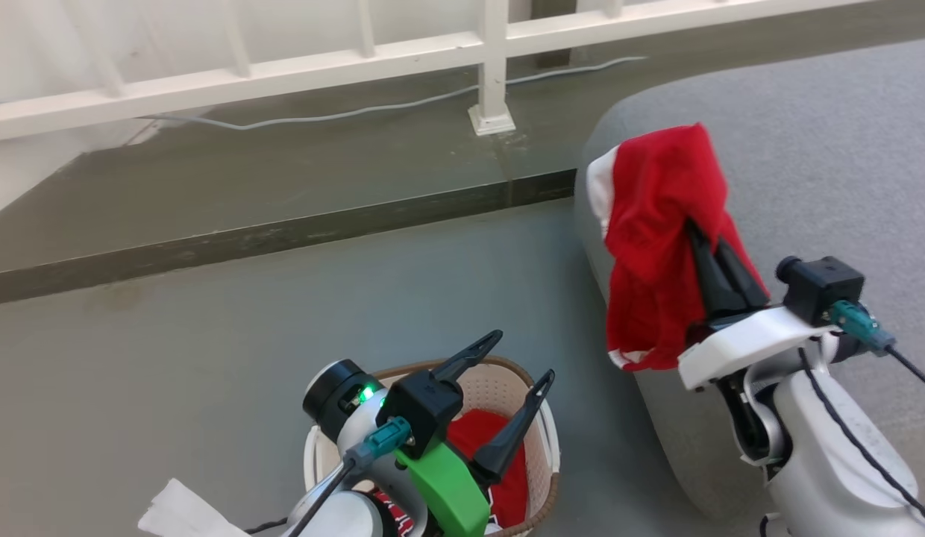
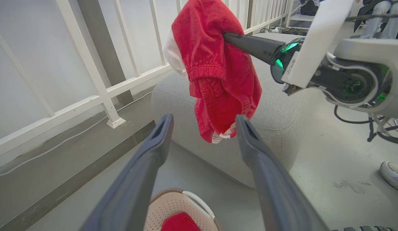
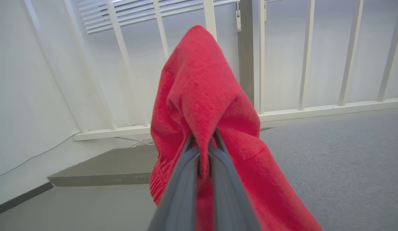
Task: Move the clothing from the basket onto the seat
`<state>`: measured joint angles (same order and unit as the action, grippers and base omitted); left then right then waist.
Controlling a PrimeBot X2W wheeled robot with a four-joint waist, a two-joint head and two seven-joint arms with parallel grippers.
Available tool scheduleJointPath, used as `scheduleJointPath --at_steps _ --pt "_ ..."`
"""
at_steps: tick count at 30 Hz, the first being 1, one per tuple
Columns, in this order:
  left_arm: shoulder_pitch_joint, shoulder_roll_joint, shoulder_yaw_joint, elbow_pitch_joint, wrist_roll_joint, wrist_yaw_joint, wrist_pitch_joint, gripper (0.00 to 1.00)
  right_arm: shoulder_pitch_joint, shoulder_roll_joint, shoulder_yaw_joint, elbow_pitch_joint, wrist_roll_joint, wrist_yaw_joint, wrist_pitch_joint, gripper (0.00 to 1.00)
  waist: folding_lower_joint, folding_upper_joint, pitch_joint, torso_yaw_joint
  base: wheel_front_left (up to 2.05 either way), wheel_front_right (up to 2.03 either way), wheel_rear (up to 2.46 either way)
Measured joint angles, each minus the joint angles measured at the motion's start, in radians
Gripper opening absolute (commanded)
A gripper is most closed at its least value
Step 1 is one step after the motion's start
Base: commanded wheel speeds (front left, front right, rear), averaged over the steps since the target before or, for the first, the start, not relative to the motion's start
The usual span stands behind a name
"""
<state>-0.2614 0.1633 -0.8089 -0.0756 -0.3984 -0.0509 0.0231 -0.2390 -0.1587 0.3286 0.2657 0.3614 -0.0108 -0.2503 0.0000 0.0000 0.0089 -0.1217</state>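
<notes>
A red piece of clothing (image 1: 656,224) with white trim hangs from my right gripper (image 1: 694,231), which is shut on it, above the left edge of the grey seat (image 1: 806,149). In the right wrist view the fabric (image 3: 199,89) drapes over the closed fingers (image 3: 186,179). My left gripper (image 1: 524,356) stands open and empty above the cream basket (image 1: 541,440), where more red clothing (image 1: 485,432) lies. The left wrist view looks past its spread fingers (image 2: 154,147) at the hanging garment (image 2: 215,64), the seat (image 2: 276,106) and the basket (image 2: 173,205) below.
A white railing (image 1: 492,67) and a raised dark step (image 1: 283,231) with a cable (image 1: 358,112) run behind the grey floor. A person's shoe (image 2: 393,171) stands on the floor to the right. Something white (image 1: 179,514) shows left of the basket.
</notes>
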Motion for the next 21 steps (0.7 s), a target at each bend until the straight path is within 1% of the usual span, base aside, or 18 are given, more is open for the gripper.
scheduleJointPath --at_steps 6,9,15,16,21 --pt "0.004 0.011 0.001 -0.028 0.013 0.015 0.004 1.00 0.001 -0.030 -0.056 -0.003 0.000 -0.024 0.000 0.00 0.0000 0.0000 0.024 -0.049 0.00 0.00 0.00" --pt "0.004 0.013 0.002 -0.037 0.037 0.016 0.011 1.00 0.002 -0.035 -0.090 -0.004 0.007 -0.035 0.000 0.00 0.0000 0.0000 0.041 -0.075 0.00 0.00 0.00" --pt "0.004 0.019 0.001 -0.060 0.047 0.019 0.030 1.00 -0.001 -0.056 -0.147 -0.002 0.021 -0.036 0.000 0.00 0.0000 0.0000 0.080 -0.126 0.00 0.00 0.00" --pt "0.003 0.021 -0.001 -0.065 0.053 0.019 0.039 1.00 -0.011 -0.064 -0.163 0.005 0.024 -0.036 0.000 0.00 0.0000 0.0000 0.097 -0.141 0.00 0.00 0.00" --pt "-0.011 0.023 -0.010 -0.083 0.063 0.019 0.058 1.00 -0.086 -0.093 -0.202 0.020 0.033 -0.032 0.000 0.00 0.0000 0.0000 0.148 -0.169 0.00 0.00 0.00"
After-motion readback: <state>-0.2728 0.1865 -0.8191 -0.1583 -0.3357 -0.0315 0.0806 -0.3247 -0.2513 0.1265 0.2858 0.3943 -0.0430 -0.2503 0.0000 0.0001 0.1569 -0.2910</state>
